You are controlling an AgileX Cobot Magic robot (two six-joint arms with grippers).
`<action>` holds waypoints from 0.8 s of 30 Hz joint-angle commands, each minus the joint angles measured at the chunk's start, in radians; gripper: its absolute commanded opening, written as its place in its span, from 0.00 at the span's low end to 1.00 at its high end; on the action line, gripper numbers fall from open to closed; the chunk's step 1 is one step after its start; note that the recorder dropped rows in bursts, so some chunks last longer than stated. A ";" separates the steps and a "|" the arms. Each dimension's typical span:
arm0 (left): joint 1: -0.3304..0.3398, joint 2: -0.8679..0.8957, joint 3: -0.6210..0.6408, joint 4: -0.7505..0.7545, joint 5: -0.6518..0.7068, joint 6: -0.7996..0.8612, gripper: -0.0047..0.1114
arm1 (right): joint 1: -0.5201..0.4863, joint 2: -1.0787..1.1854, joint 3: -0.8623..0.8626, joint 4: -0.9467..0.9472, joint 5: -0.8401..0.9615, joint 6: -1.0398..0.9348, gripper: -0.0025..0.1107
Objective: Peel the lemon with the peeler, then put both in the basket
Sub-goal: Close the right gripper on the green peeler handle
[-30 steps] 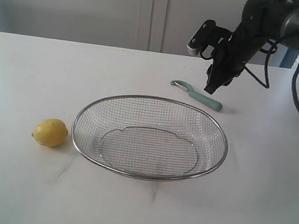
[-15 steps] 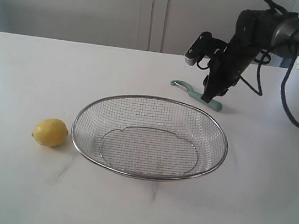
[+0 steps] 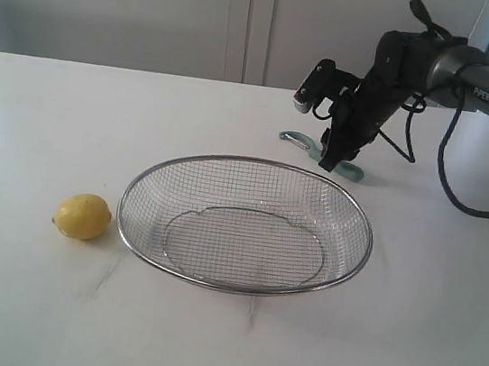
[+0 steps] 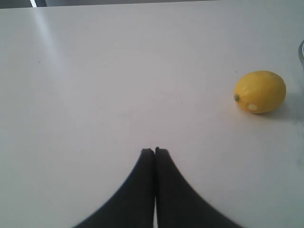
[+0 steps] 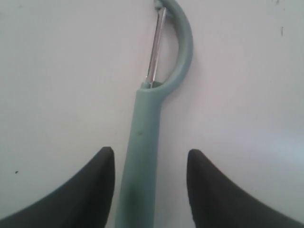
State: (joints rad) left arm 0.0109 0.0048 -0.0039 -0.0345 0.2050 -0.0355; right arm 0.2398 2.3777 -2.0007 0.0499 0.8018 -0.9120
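Right wrist view puts our right gripper (image 5: 149,154) astride the peeler (image 5: 141,142). Its jaws stand wide apart, one finger on each side of the teal handle, and the table (image 3: 423,336) shows in both gaps, so nothing is clamped yet. The handle runs straight between the fingers, and the curved blade head points away from the wrist.

We judge the step in hand to be picking up the peeler. To do it well, we keep the handle centred so both pads meet it together and it does not skid or twist. We sit low enough that the pads catch the handle's sides, not its top. We close well behind the blade head, leaving the blade free for the lemon (image 3: 83,216). The handle looks slim and smooth, so a firm squeeze should stop it pivoting.

Moving outward in the exterior view, the peeler lies flat on the table at about one o'clock from the basket (image 3: 257,159), near its rim but apart from it. The lemon rests at about nine o'clock, just beside the rim. Neither is in the basket yet.

Our left gripper (image 4: 155,151) has its fingers pressed together on nothing, over bare table, with the lemon nearby.
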 commanded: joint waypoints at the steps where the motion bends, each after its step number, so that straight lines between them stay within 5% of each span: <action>1: 0.001 -0.005 0.004 0.000 -0.001 -0.009 0.04 | -0.001 0.012 -0.003 0.003 -0.014 -0.012 0.42; 20: 0.001 -0.005 0.004 0.000 -0.001 -0.009 0.04 | -0.020 0.058 -0.003 0.003 -0.008 -0.009 0.42; 24: 0.001 -0.005 0.004 0.000 -0.001 -0.009 0.04 | -0.029 0.058 -0.003 0.001 -0.003 -0.006 0.32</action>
State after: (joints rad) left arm 0.0109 0.0048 -0.0039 -0.0345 0.2050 -0.0355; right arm 0.2253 2.4319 -2.0007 0.0546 0.7874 -0.9159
